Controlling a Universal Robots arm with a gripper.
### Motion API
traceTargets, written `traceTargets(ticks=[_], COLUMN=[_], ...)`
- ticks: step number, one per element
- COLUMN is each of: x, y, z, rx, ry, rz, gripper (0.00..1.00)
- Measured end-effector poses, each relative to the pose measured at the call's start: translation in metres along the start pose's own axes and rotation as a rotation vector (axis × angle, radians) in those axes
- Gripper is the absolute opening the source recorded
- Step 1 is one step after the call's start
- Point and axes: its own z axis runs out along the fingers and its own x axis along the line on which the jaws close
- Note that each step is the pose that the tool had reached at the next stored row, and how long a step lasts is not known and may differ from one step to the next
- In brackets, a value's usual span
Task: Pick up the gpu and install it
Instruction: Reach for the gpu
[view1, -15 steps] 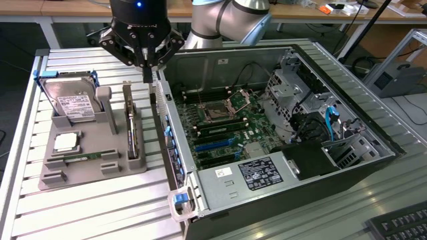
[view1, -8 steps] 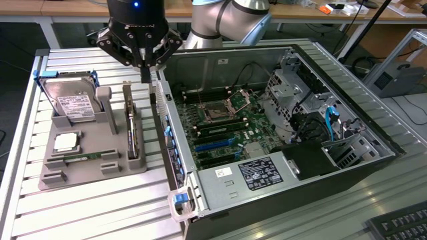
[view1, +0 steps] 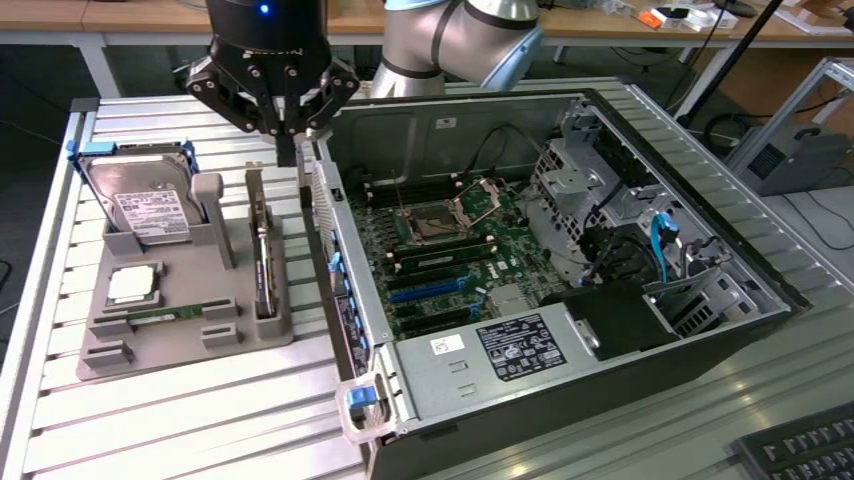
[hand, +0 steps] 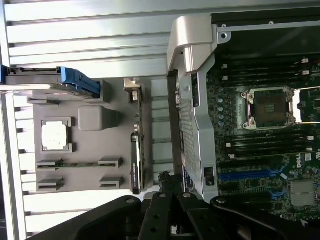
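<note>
- Fingers (view1: 286, 148) are pressed together, empty, hovering near the gpu (view1: 264, 250).
- The gpu stands on edge in a gray holder (view1: 174, 345).
- A hard drive (view1: 147, 210) and the open computer case (view1: 441, 115) flank it closely.

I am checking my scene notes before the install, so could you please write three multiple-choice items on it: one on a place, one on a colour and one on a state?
1. Where is the gpu?
A. standing on edge in the grey holder
B. inside the computer case
C. held up in the air

2. What colour is the frame around the hard drive?
A. red
B. blue
C. yellow

3. How is the gripper?
A. shut on the gpu
B. wide open
C. shut, holding nothing

Answers:
1 A: the card stands in a slot of the holder, outside the computer case.
2 B: blue plastic shows along the drive's edges.
3 C: it is closed above the gap between the holder and the computer case with nothing in it.
</note>
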Motion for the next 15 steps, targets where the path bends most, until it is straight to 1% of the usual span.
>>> traceTargets(ticks=[15], x=[0.0074], y=[-0.0006], z=[-0.0002], rx=[0.0000], ry=[0.0000], rz=[0.000], gripper=[0.11])
